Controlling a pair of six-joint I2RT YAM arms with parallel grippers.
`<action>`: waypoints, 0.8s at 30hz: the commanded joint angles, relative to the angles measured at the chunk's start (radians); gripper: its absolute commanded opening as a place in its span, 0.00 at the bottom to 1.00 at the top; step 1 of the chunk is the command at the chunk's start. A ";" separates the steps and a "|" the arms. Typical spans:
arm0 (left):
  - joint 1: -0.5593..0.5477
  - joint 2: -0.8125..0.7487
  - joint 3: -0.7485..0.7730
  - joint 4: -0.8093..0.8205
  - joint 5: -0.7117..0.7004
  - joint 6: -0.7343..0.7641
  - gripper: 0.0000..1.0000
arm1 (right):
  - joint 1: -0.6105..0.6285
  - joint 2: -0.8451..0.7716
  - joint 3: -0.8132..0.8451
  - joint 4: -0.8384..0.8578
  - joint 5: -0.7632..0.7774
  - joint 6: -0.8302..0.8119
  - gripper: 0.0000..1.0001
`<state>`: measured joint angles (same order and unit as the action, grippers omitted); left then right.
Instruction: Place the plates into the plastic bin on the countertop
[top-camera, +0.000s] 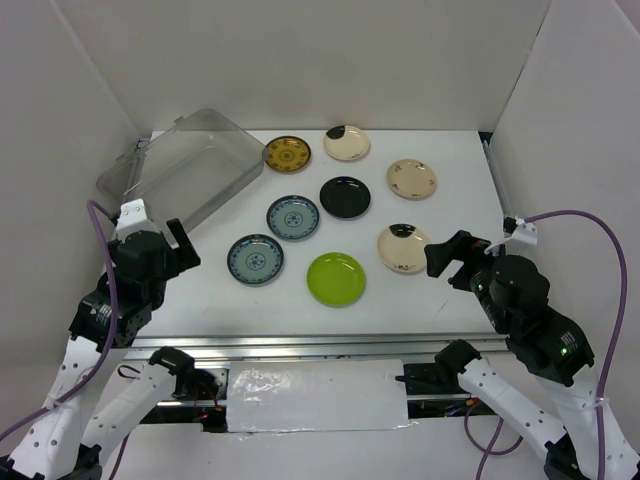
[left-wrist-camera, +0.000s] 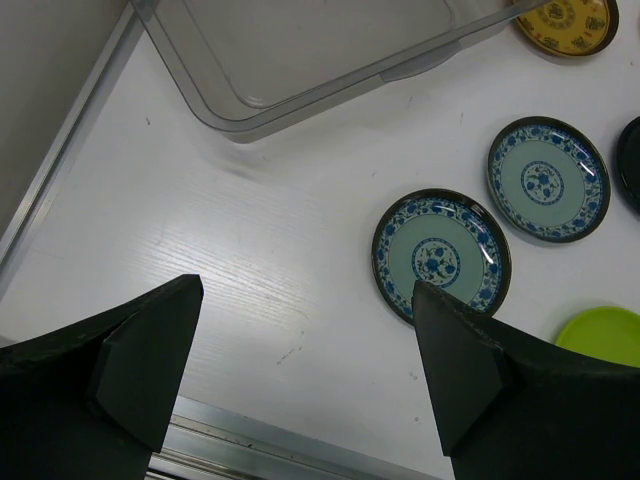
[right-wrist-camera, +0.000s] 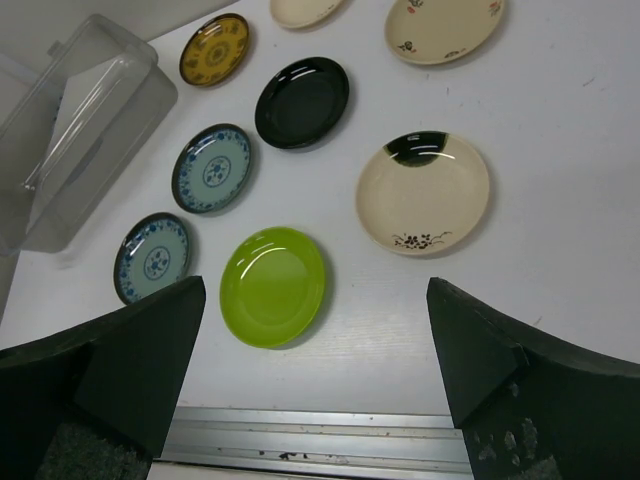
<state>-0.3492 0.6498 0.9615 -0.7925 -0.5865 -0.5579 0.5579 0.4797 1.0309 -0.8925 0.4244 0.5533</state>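
Several small plates lie on the white countertop (top-camera: 450, 150): mustard-gold (top-camera: 287, 153), cream with black patch (top-camera: 346, 143), cream (top-camera: 411, 179), black (top-camera: 345, 197), two blue-patterned (top-camera: 293, 217) (top-camera: 255, 259), lime green (top-camera: 336, 278), and cream with black patch (top-camera: 404, 248). The clear plastic bin (top-camera: 185, 170) stands empty at the back left, tilted against the wall. My left gripper (top-camera: 178, 248) (left-wrist-camera: 305, 290) is open and empty, hovering left of the near blue plate (left-wrist-camera: 441, 256). My right gripper (top-camera: 447, 264) (right-wrist-camera: 315, 290) is open and empty, hovering just right of the near cream plate with black patch.
A metal rail (top-camera: 300, 345) runs along the countertop's front edge. White walls close in the left, back and right sides. The bin's near corner (left-wrist-camera: 240, 125) shows at the top of the left wrist view.
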 joint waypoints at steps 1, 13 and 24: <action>0.003 -0.016 0.011 0.026 -0.009 -0.013 0.99 | 0.011 0.000 0.021 -0.002 0.031 0.007 1.00; 0.003 -0.047 0.017 0.049 0.074 -0.023 0.99 | 0.027 -0.041 0.012 0.013 -0.019 -0.021 1.00; 0.076 0.203 -0.360 0.437 0.548 -0.367 0.99 | 0.028 -0.024 -0.078 0.127 -0.263 -0.026 1.00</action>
<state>-0.3103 0.7933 0.6987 -0.5404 -0.2211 -0.8295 0.5766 0.4416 0.9787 -0.8467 0.2523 0.5373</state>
